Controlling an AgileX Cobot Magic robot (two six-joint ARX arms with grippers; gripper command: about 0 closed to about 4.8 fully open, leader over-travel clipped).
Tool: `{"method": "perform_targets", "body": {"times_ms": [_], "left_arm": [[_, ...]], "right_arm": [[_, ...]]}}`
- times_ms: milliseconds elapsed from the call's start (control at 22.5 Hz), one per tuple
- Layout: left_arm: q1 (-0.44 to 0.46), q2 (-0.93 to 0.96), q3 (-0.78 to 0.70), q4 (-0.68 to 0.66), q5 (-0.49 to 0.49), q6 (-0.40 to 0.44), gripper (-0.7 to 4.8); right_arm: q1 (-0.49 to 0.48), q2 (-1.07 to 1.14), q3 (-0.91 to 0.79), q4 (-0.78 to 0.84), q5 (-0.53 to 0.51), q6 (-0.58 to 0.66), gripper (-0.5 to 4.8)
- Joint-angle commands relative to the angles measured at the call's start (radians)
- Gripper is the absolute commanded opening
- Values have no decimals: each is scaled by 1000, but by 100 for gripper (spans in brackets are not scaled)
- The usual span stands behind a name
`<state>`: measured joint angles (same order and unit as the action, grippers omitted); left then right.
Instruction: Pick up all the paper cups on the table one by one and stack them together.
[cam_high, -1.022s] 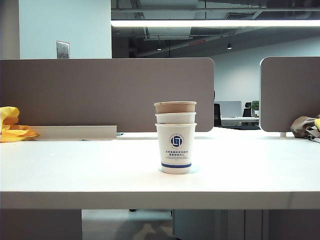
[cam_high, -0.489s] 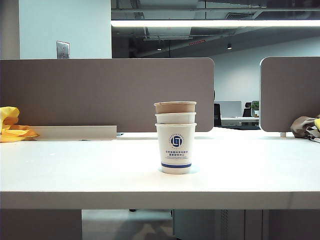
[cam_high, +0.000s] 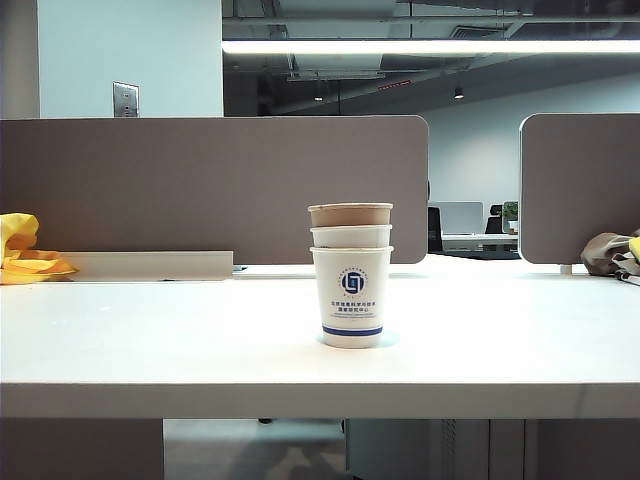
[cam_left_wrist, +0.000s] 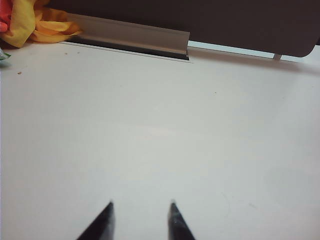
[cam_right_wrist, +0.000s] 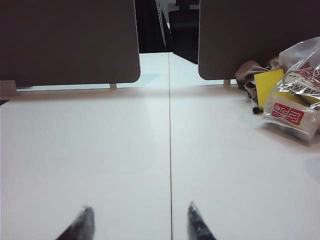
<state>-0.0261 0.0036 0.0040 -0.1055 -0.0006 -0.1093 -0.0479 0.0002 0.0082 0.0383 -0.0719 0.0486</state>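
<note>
Standing nested upright mid-tabletop (cam_high: 150, 350), the paper cups (cam_high: 351, 280) are seen by neither wrist; left gripper (cam_left_wrist: 140, 212) and right gripper (cam_right_wrist: 138, 220), jaws apart and empty, are held back.

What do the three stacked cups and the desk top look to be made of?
Top brown cup: plain kraft paper, matte, rolled rim. Two white cups: paper with a smooth, likely coated finish; the lowest carries a blue printed logo and band. White table: smooth, faintly glossy laminate, probably. Left gripper and right gripper hold nothing.
</note>
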Motion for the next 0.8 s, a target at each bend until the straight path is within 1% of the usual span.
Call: {"method": "perform_targets", "body": {"times_ms": [44,533,622,666,755,800], "left_arm": [[2,2,3,9,5,-3,138],[1,2,3,8,6,-3,138],[0,2,3,3,32,-3,138],[0,2,3,6,49,4,138],[0,2,3,15,50,26,138],[1,2,3,18,50,63,138]], "right_arm": [[0,2,-7,14,2,3,238],[0,2,-7,14,2,3,238],[0,2,-7,15,2,3,238],[0,2,-7,15,2,3,238],[0,2,-7,15,1,3,238],[0,2,-7,11,-11,3,238]]}}
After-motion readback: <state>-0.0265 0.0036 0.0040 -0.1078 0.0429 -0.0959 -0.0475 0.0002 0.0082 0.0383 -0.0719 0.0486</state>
